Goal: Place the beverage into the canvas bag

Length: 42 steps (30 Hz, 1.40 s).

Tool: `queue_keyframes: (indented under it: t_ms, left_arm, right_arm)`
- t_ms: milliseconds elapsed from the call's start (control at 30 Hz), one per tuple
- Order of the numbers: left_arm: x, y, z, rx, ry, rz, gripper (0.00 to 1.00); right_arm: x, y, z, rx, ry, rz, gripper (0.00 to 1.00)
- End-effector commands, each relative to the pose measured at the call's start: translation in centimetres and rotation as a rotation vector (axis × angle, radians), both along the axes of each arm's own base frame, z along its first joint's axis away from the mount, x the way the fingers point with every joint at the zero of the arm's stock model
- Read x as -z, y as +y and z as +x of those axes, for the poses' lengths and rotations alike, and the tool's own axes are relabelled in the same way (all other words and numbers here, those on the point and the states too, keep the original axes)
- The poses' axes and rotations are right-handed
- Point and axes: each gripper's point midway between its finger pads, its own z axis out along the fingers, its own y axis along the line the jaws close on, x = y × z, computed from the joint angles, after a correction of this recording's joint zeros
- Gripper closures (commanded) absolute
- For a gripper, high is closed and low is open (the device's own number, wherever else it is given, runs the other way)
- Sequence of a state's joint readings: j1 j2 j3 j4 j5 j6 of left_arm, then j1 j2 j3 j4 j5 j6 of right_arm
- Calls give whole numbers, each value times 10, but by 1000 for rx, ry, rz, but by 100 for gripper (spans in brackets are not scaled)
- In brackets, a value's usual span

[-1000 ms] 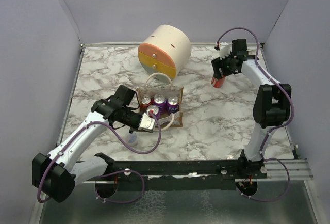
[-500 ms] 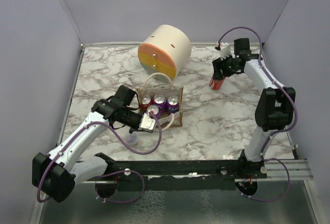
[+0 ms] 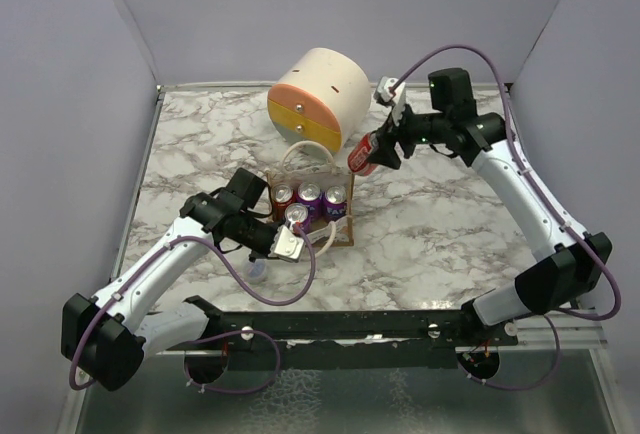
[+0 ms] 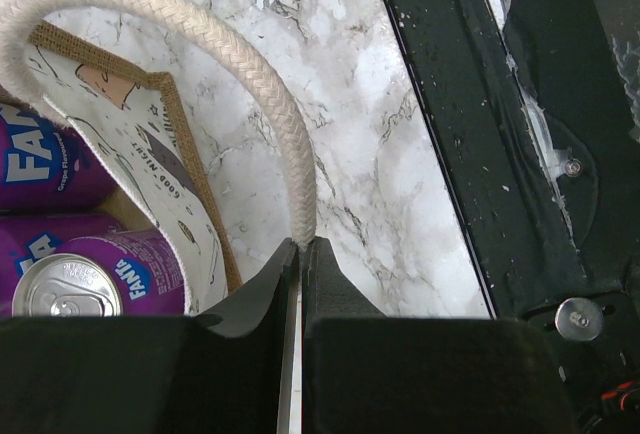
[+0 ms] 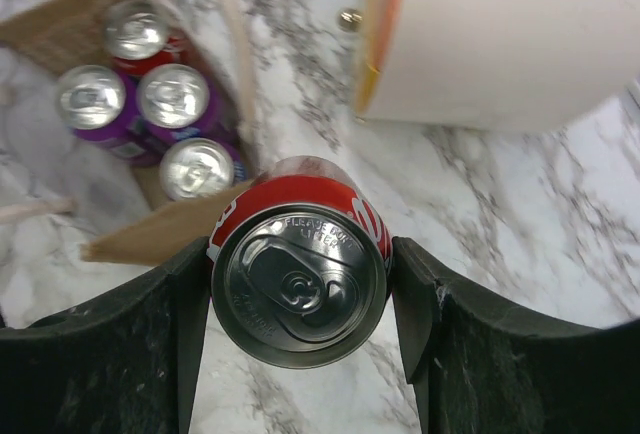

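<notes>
**Top external view.** The right gripper (image 3: 366,151) clamps a red aluminium beverage can (image 3: 360,158) between its two fingers. The can is tilted and outside the bag, near the bag's far right corner and beside the large cream cylinder with orange and yellow drawers (image 3: 322,97). The small tan-brown fabric canvas bag (image 3: 343,225) stands on the white marble-pattern table (image 3: 440,224) in front of the cylinder. Four cans stand upright inside it. The left gripper (image 3: 289,244) sits at the bag's near edge, where one white rope loop handle (image 3: 320,238) ends.

**Left wrist view.** The left gripper (image 4: 300,254) is pressed together on the white rope handle (image 4: 255,84), which runs up from between the fingertips and arcs over the bag. The printed wall of the canvas bag (image 4: 150,179) stands to the left of the handle. Three purple cans (image 4: 85,269) are visible behind that wall. A black base rail (image 4: 470,104) crosses the right side of the view.

**Right wrist view.** The right gripper (image 5: 300,289) pinches the red can (image 5: 300,279), one finger (image 5: 185,309) on each side, with the pull-tab end facing the camera. The canvas bag (image 5: 165,232) lies beyond and to the left, its four can tops in view. The cream cylinder (image 5: 500,34) fills the upper right.
</notes>
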State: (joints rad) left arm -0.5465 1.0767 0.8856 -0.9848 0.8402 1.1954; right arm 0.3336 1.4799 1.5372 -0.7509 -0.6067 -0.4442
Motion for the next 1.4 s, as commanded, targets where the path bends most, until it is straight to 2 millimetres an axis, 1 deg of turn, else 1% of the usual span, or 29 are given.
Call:
queue_keyframes:
  t_ms: [0, 67, 133, 300, 433, 533, 633, 767, 1233, 1367]
  left_arm:
    - [11, 5, -10, 9, 41, 41, 100]
    - [13, 6, -10, 9, 40, 43, 100]
    - [15, 6, -11, 9, 43, 44, 100]
    - [17, 5, -11, 12, 44, 46, 100]
    - [16, 4, -11, 13, 42, 41, 100]
    - [14, 3, -10, 16, 40, 33, 100]
    - [13, 2, -10, 17, 38, 27, 100]
    - [13, 2, -10, 19, 34, 25, 100]
    - [10, 1, -9, 19, 24, 18, 100]
    - [9, 0, -8, 19, 20, 17, 100]
  right_arm:
    - [-26, 50, -42, -253, -78, 56, 99]
    - [-22, 68, -55, -319, -83, 48, 99]
    - [-17, 83, -65, -364, -78, 35, 99]
    - [0, 113, -80, -443, -40, -8, 99]
    - [15, 129, -86, -469, -24, -46, 99]
    - [24, 137, -88, -477, -9, -65, 99]
    - [31, 141, -88, -478, -2, -83, 99]
    - [35, 143, -93, -496, 8, -93, 99]
    - [41, 130, -99, -511, 31, -169, 99]
    - [49, 131, -104, -523, 65, -182, 99]
